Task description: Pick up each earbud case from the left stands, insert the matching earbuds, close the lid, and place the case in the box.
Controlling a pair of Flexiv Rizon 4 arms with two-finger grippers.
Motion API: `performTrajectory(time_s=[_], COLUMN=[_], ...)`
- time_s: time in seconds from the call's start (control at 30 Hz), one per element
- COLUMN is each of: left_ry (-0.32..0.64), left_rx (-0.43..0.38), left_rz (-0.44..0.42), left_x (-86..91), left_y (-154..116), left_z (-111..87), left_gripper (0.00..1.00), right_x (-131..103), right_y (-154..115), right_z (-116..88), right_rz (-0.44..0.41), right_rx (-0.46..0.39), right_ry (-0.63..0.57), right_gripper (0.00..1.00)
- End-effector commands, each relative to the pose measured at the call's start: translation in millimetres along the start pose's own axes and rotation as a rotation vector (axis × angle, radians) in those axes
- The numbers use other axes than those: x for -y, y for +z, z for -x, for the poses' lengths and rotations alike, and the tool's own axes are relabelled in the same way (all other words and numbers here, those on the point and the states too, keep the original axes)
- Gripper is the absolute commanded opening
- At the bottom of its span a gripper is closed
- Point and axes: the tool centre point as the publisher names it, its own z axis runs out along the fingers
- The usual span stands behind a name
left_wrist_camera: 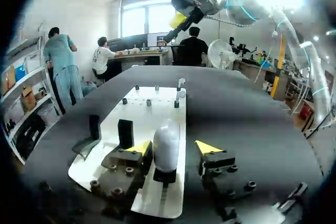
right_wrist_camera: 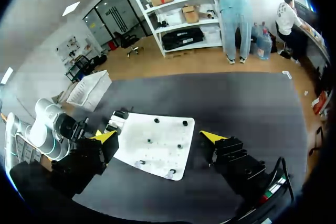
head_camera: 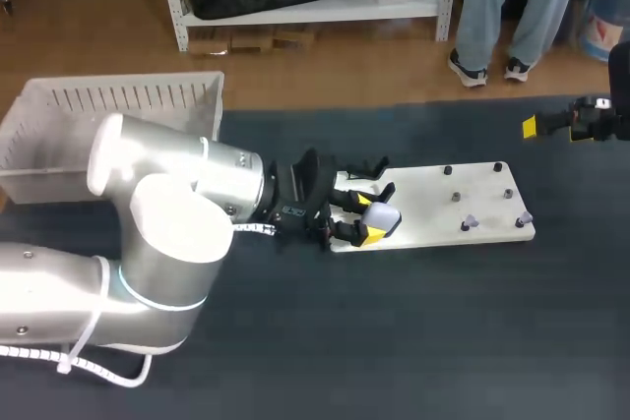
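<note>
While the case (left_wrist_camera: 166, 142) stands upright at the left end of the board (left_wrist_camera: 157, 106), the left gripper (left_wrist_camera: 173, 147) straddles it, fingers apart, one tip just beside the shell, the other clear. It should centre first, then squeeze evenly and lift straight up. The right gripper (right_wrist_camera: 158, 135) hangs spread open above the desk (head_camera: 394, 341) near its right edge; the box (head_camera: 118, 105) sits at the far left corner.

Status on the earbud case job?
Done: nothing I can see; no case shows in the box. In hand: left gripper is open around a case on its stand, not clamped. Right gripper is open, empty, off the board. Left: lift, insert earbuds, close, box it.
</note>
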Motion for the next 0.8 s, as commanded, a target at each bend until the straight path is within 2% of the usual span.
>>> performTrajectory(time_s=[0.03,0.63,0.8], left_ry=[0.001,-0.018,-0.02], left_rx=[0.005,0.012,0.014], left_rz=[-0.007,-0.01,-0.015], left_x=[-3.0,-4.7,-4.3], left_y=[3.8,4.2,5.3], left_z=[-1.8,-5.5,-6.6], left_gripper=[0.49,0.33,0.16], right_x=[0.0,0.0,0.0], right_y=[0.0,0.0,0.0], right_z=[0.0,0.0,0.0], right_rz=[0.0,0.0,0.0], right_rx=[0.0,0.0,0.0], right_ry=[0.0,0.0,0.0], right_gripper=[1.0,1.0,1.0])
